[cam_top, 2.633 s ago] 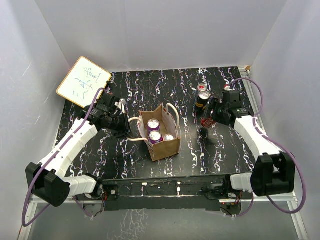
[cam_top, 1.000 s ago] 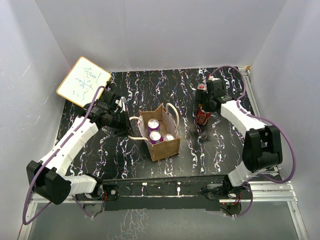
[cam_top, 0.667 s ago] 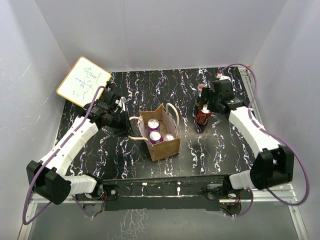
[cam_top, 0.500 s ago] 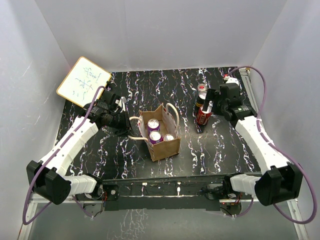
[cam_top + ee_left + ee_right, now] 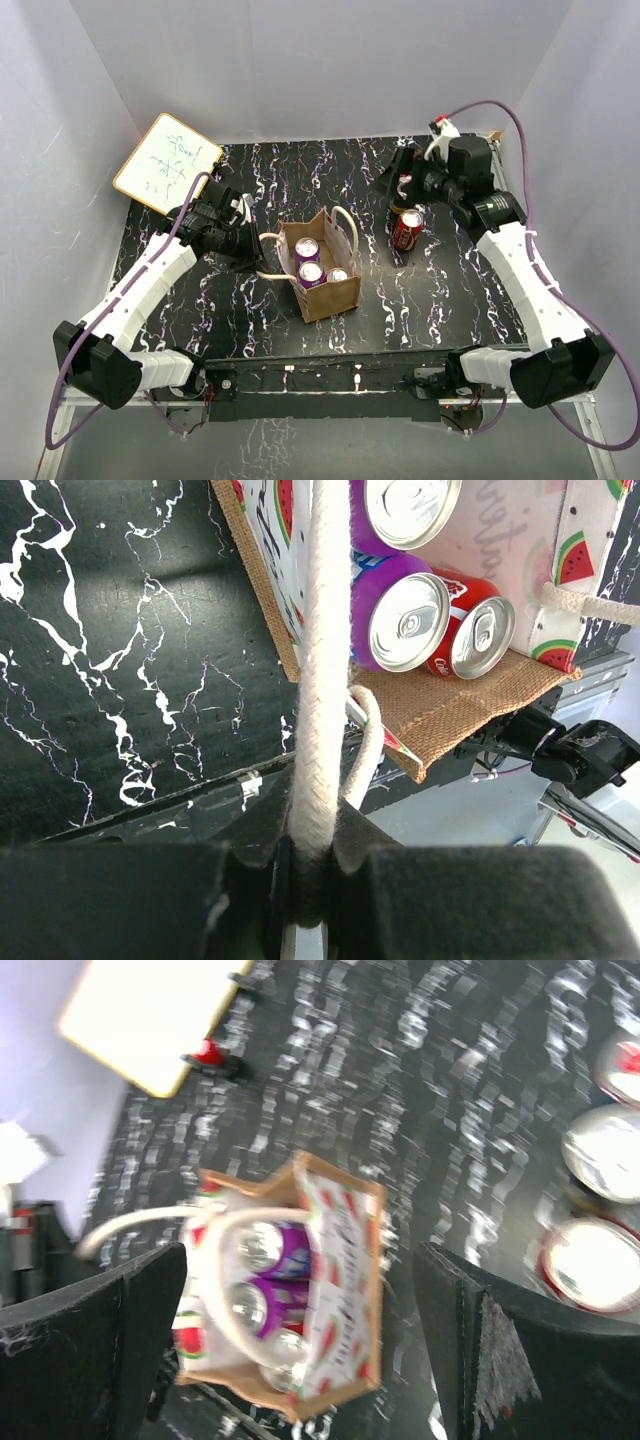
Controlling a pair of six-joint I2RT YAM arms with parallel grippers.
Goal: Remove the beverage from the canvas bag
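The canvas bag (image 5: 322, 285) stands mid-table with its mouth open. Inside are two purple cans (image 5: 306, 247) (image 5: 311, 272) and a red can (image 5: 338, 275). My left gripper (image 5: 250, 258) is shut on the bag's left rope handle (image 5: 325, 680), which runs taut from the jaws to the bag. In the left wrist view the purple can (image 5: 405, 620) and red can (image 5: 481, 637) show inside. My right gripper (image 5: 402, 180) hangs open and empty above the back right, near a red can (image 5: 407, 228) standing on the table. From the right wrist the bag (image 5: 335, 1290) lies far below, between the open fingers (image 5: 540, 1360).
A small whiteboard (image 5: 167, 163) leans at the back left corner. Three can tops (image 5: 605, 1165) stand close together at the right wrist view's right edge. White walls enclose the black marbled table (image 5: 440, 300) on three sides.
The right gripper has let go of the red can on the table, opened wide and lifted away. The left gripper and the bag have not moved.
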